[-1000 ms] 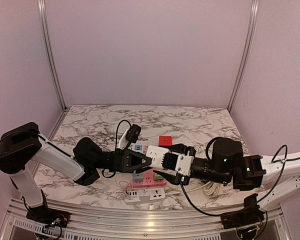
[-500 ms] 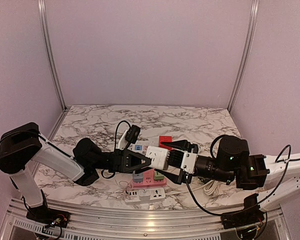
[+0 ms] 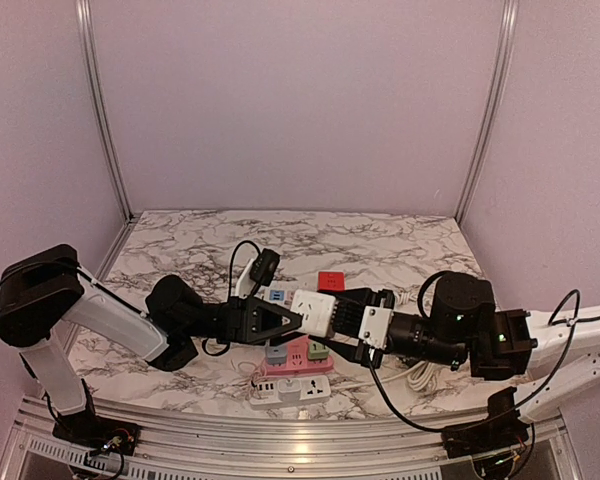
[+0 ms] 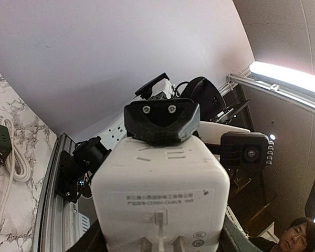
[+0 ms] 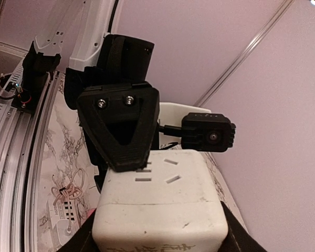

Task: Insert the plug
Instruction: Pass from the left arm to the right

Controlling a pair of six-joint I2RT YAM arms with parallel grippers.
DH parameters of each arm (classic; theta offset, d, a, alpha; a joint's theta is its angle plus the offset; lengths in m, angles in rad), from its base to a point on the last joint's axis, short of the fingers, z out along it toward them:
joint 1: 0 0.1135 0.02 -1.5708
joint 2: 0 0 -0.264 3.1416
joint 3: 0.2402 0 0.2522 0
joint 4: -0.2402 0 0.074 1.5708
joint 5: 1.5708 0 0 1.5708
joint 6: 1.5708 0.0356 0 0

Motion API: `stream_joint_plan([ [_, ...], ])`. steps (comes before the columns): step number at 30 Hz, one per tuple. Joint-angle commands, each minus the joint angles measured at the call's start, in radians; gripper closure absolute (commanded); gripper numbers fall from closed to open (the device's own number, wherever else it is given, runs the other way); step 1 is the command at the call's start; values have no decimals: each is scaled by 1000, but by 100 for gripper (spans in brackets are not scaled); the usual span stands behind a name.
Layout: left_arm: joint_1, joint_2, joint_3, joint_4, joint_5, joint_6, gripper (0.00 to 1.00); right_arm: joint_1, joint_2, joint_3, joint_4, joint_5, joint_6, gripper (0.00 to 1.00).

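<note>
Looking down from the top camera, I see the white cube-shaped plastic plug adapter [image 3: 313,312] held in the air over the near middle of the grey-veined marble table [image 3: 180,250], with one arm at each end.

Left claw [image 3: 292,321]: closed on the adapter's left end. Its wrist view shows the labelled face filling the space between its own fingers.

Right claw [image 3: 338,322]: closed on the adapter's right end. Its wrist view shows dark fingers pressed against both sides, with the slotted socket face on top.

Obstructions: from the right wrist, the left arm's black triangular finger [image 5: 121,131] overlaps the socket slots. From the left wrist, the right arm's black finger [image 4: 163,123] caps the adapter's far edge.

Directly below the adapter lies a pink plastic power strip [image 3: 298,362] carrying a small grey block [image 3: 276,352] and a small green block [image 3: 317,351]. A white plastic power strip [image 3: 290,390] lies just near of it.

Far of the adapter sit a red plastic cube [image 3: 330,281] and a blue-faced white block [image 3: 277,297]. A coiled white cable [image 3: 417,376] lies on the table under the right arm.
</note>
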Motion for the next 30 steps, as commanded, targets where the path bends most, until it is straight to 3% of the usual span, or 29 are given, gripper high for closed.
stream_joint_plan([
  [1,1,9,1,128,-1,19,100,2,18,22,-17,-4,25,59],
  [3,1,11,2,128,0,18,100,3,26,29,-26,-6,25,74],
  [5,2,14,1,128,-4,17,84,3,38,49,-54,-3,26,95],
  [6,4,13,-3,128,-5,16,74,3,45,63,-72,6,28,100],
  [13,58,-40,-85,129,-42,40,13,-20,131,243,-338,133,90,100],
  [15,86,-65,-122,126,-57,51,2,-42,171,308,-439,120,111,100],
  [25,191,-168,-330,98,-158,126,1,-188,401,674,-830,-43,136,100],
  [30,201,-244,-417,-15,-204,229,1,-246,553,853,-986,-61,105,100],
])
